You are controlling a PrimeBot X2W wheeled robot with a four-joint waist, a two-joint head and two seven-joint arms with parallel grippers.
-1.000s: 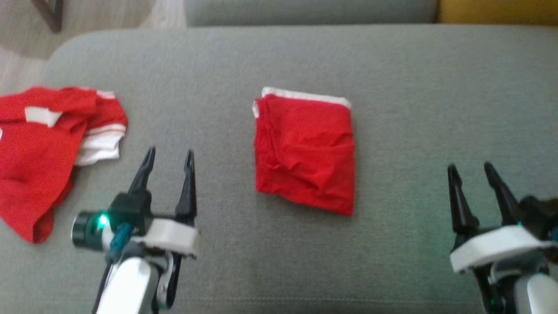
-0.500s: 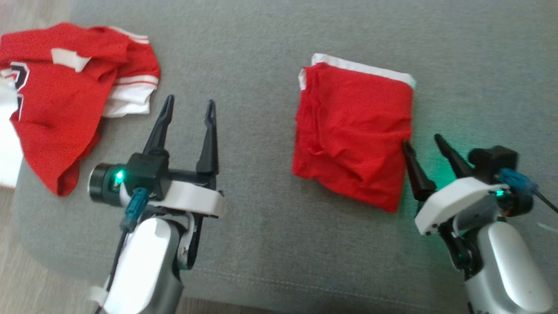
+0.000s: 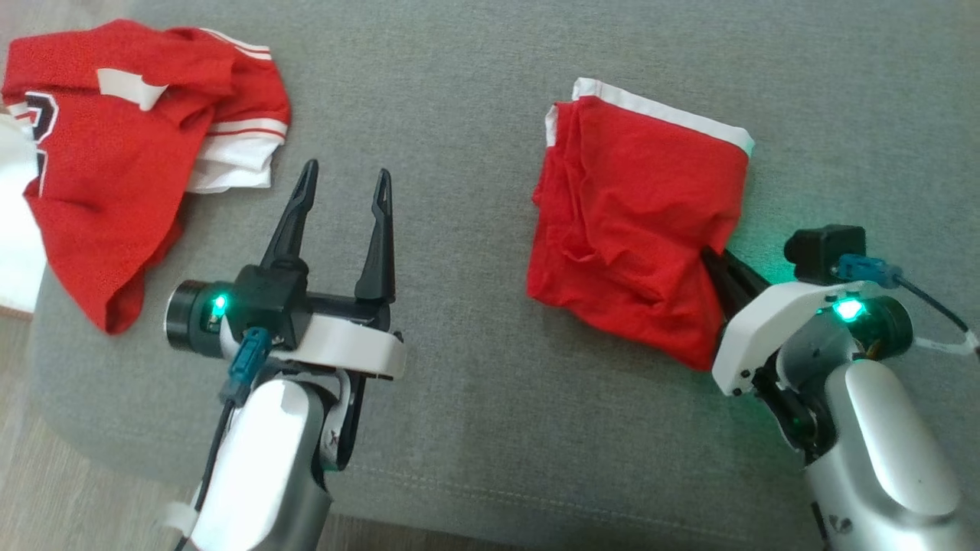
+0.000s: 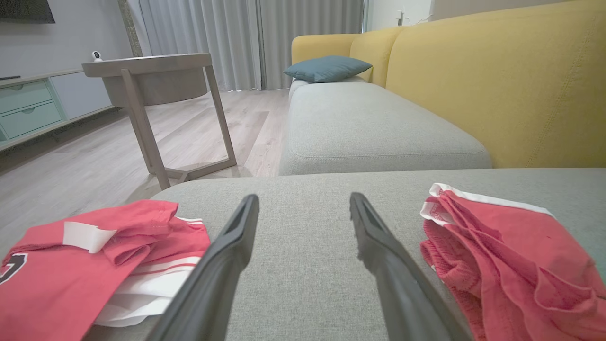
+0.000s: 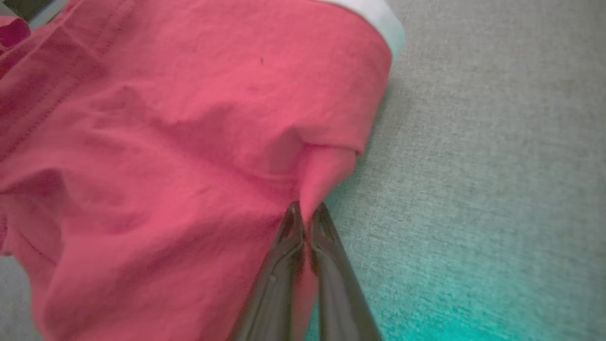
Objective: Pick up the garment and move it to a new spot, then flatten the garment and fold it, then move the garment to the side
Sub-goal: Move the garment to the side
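1. At the far left, a crumpled red-and-white fabric jersey (image 3: 115, 153) lay bunched on the grey woven sofa cushion (image 3: 475, 398), close to the cushion's left edge.
2. Just right of the jersey, the left tool (image 3: 346, 170) was released. Its two long dark fingers were spread wide with nothing between them, and they pointed away from the robot over bare cushion. It touched neither piece of clothing.
3. Right of centre, the folded red fabric garment (image 3: 635, 222) lay on the same cushion, well apart from the jersey. It formed a rough, wrinkled rectangle with a white band along its far edge. Its long axis ran from far to near, slanted so that the near end leaned leftward and ended in a pointed corner.
4. At the right, the right tool (image 5: 307, 208) was clenched on the garment's right-hand edge. Its fingers were pressed together, pinching a raised ridge of red cloth, and they angled leftward into the fabric.
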